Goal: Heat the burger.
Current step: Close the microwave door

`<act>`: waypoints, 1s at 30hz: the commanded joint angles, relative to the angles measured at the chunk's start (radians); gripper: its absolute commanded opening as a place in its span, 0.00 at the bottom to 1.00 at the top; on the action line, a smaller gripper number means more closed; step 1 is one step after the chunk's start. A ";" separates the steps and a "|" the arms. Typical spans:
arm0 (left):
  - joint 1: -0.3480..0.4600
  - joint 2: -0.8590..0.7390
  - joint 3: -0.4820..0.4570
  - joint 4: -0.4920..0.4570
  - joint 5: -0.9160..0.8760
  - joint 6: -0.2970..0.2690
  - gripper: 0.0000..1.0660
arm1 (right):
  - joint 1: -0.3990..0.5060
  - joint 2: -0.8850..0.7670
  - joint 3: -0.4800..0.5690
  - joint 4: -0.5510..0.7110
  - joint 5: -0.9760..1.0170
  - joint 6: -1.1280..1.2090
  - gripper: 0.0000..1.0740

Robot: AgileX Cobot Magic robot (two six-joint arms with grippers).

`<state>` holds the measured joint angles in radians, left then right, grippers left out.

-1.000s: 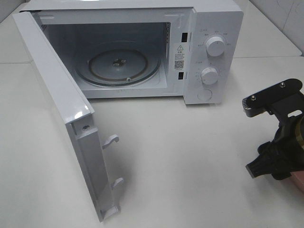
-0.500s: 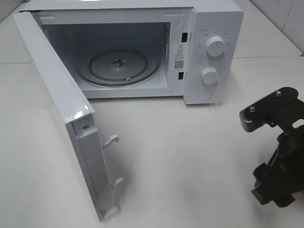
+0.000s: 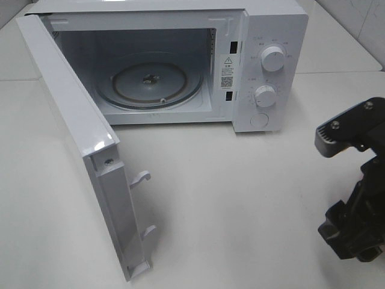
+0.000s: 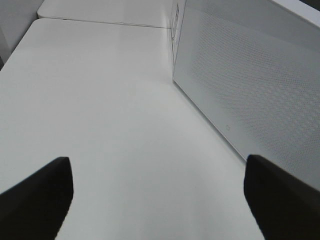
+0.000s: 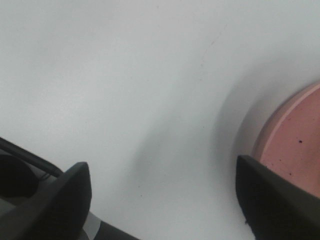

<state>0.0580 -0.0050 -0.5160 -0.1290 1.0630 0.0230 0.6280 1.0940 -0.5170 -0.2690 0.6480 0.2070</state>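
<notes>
**Burger out of view; right arm the nearer one to the plate**

From left to right: the black left gripper (image 4: 159,200) was held open and empty over the white tabletop (image 4: 110,110), beside the perforated outer face of the swung-out white microwave door (image 3: 78,138); the cavity stood open with its round glass turntable (image 3: 150,84) bare. At the far right, the black right gripper (image 5: 162,200) was also spread wide and empty, with the rim of a round pink plate (image 5: 292,142) beside one finger. The burger was visible in no view; it was judged to lie nearer the right arm.
</notes>
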 commanded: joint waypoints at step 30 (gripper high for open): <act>0.000 -0.006 0.001 -0.005 0.006 0.001 0.79 | -0.409 -0.748 -0.007 0.203 0.293 -0.119 0.71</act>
<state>0.0580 -0.0050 -0.5160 -0.1290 1.0630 0.0230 0.2320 0.4080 -0.5160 -0.0610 0.9480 0.0970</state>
